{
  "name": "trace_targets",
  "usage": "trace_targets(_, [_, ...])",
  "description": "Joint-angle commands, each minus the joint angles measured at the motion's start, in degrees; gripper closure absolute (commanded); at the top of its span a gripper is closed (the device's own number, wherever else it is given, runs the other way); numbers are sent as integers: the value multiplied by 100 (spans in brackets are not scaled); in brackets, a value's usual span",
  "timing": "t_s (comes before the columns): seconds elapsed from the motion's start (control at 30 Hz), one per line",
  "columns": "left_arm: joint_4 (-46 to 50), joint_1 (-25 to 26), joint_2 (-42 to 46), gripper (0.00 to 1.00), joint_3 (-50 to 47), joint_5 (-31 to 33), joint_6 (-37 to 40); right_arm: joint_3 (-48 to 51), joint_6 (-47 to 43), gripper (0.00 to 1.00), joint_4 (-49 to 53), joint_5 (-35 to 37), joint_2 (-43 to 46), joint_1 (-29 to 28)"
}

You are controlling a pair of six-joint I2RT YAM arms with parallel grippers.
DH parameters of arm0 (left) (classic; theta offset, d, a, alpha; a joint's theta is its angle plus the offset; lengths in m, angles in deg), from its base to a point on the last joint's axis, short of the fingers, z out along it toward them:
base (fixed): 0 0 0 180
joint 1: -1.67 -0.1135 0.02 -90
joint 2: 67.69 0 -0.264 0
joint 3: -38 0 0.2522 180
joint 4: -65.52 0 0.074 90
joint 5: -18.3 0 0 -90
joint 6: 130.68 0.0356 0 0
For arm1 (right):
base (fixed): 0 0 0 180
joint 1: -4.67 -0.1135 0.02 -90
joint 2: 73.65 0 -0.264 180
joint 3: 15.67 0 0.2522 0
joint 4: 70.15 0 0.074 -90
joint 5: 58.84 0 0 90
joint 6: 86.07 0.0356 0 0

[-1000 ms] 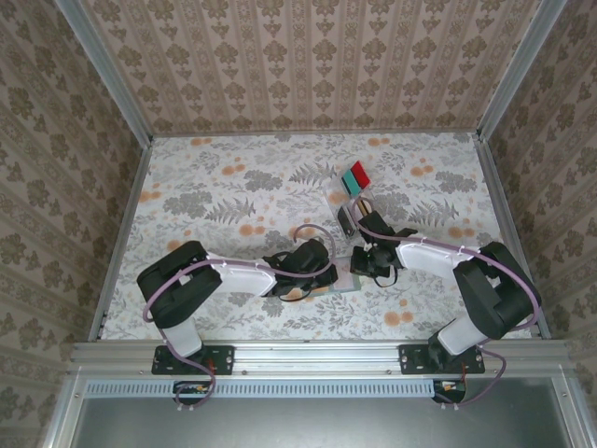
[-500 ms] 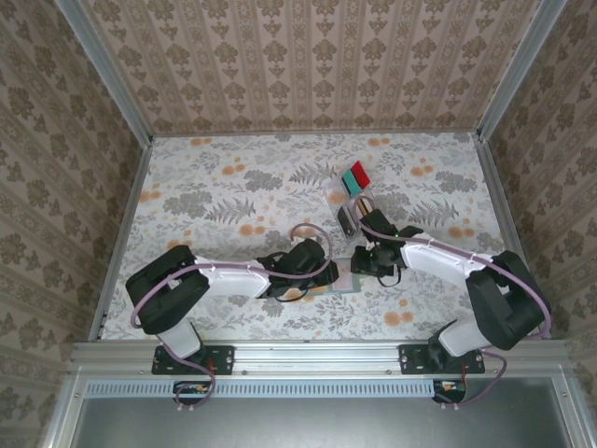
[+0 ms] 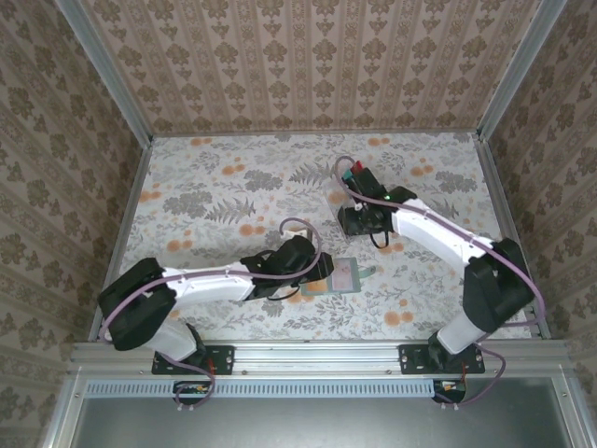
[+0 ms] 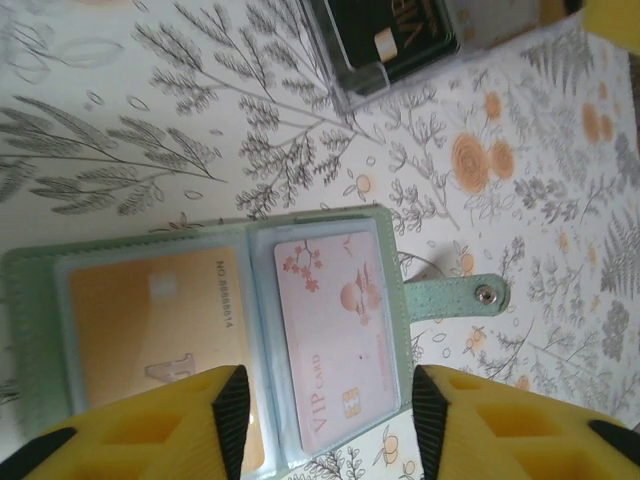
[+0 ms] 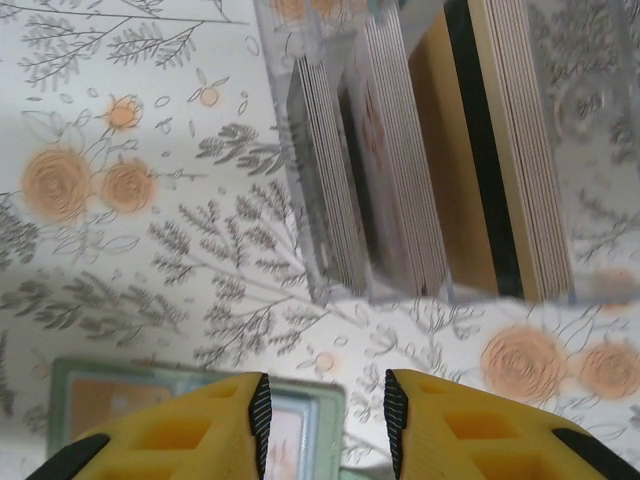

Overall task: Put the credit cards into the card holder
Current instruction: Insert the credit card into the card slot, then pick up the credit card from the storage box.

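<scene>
Card holder (image 4: 28, 330) lies open on table (image 3: 215, 196); tan card (image 4: 150, 320) and pink card (image 4: 335, 330) in its slots. Left claw (image 4: 325, 420) wide, empty, over holder. Right claw (image 5: 325, 410) parted, empty, near tray (image 5: 400, 290) of upright cards (image 5: 400, 170).

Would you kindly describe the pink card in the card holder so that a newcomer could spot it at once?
On the floral table, near its front edge, lies the open green card holder. The pink card sits in the sleeve nearest the snap strap. Unlike the orange card beside it, it is pale pink with blossoms and the words VIP card.
</scene>
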Motion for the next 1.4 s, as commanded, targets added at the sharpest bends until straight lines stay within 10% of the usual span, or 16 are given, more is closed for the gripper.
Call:
trace_targets(0.0, [447, -81, 445, 48, -120, 473, 161, -478, -497, 64, 549, 630, -437, -149])
trace_targets(0.93, [1009, -404, 2034, 37, -907, 867, 46, -1765, -1129, 63, 866, 3305, -2537, -889])
trace_targets(1.37, [975, -426, 1954, 37, -911, 788, 11, -1555, -1270, 80, 700, 3541, -2356, -909])
